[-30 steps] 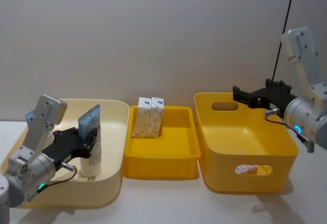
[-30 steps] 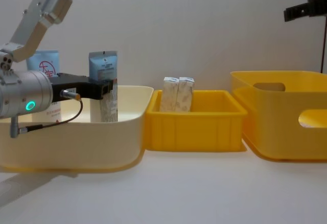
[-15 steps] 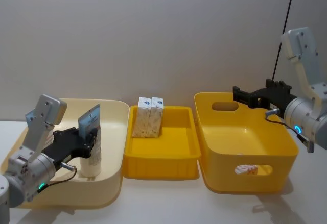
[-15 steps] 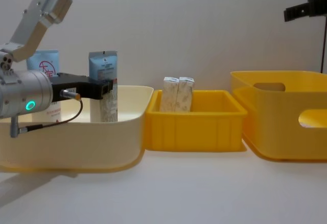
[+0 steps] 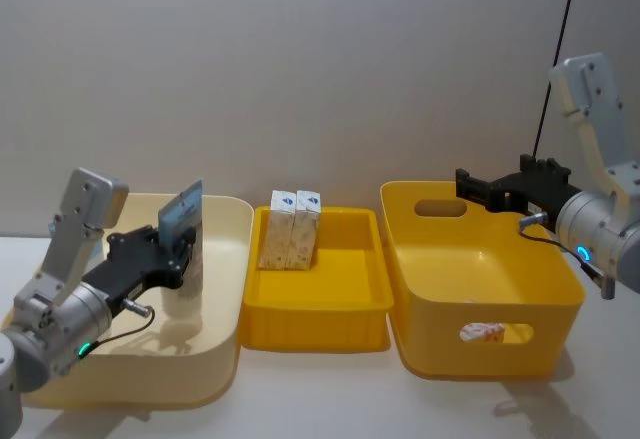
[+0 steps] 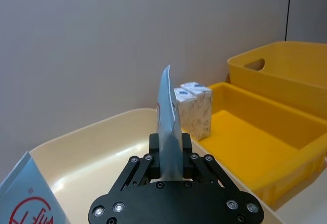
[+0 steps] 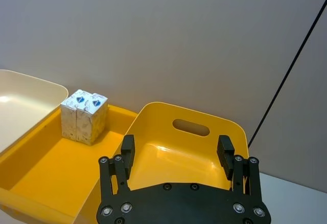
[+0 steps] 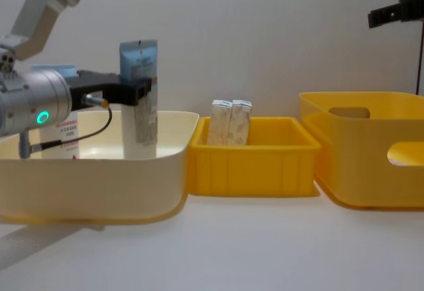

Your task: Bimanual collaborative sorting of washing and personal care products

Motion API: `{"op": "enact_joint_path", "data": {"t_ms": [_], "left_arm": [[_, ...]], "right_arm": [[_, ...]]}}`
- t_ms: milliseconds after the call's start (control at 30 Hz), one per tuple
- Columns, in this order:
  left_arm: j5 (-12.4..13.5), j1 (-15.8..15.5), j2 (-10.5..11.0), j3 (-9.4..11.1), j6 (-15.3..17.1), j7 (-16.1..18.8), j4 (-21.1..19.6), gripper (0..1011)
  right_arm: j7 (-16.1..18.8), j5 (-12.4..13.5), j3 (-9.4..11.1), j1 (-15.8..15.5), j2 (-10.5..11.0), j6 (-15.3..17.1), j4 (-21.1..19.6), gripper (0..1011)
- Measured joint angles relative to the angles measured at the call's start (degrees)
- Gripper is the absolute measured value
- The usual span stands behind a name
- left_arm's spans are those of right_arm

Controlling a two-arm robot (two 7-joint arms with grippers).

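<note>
Gripping the pale blue tube (image 5: 186, 227) by its upper half, the left gripper (image 5: 168, 252) has its fingers closed flat on both faces of it, as the left wrist view shows edge-on. The tube stands upright over the cream bin (image 5: 226, 259), toward that bin's 3 o'clock side, with its shadow lying apart from it on the bin floor. From the chest view, a second tube with a red round logo (image 8: 65, 132) stands at 9 o'clock of the held one, partly hidden behind the arm. At 3 o'clock of the cream bin sits the yellow tray (image 5: 318, 330), and two cream patterned cartons (image 5: 290, 230) stand upright, touching side by side, in its 11 o'clock corner. At 3 o'clock of the tray is the deep yellow bin (image 5: 432, 341); a small pack (image 5: 483, 333) shows through the handle slot in its 6 o'clock wall. The right gripper (image 5: 466, 185) hovers above that bin's 12 o'clock rim, its fingers (image 7: 127, 150) spread wide apart and holding nothing.
</note>
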Motion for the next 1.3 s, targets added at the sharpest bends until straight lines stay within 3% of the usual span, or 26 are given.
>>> {"op": "enact_joint_path", "data": {"t_ms": [500, 833, 1300], "left_arm": [[-1.68, -1.7, -1.22, -1.52, -5.17, -3.34, -2.5, 229], [-2.43, -3.37, -1.7, -2.22, -7.63, -4.77, -5.68, 229], [-4.16, -5.38, -2.37, -2.23, -9.52, -6.46, -9.05, 227]], "right_arm": [[2.02, -0.23, -1.21, 0.81, 0.67, -0.66, 1.3, 1001], [7.12, 0.09, -3.4, 1.95, 2.0, -2.98, 2.72, 1001], [16.4, 2.65, -6.67, 3.45, 4.26, -5.93, 3.85, 1001]]}}
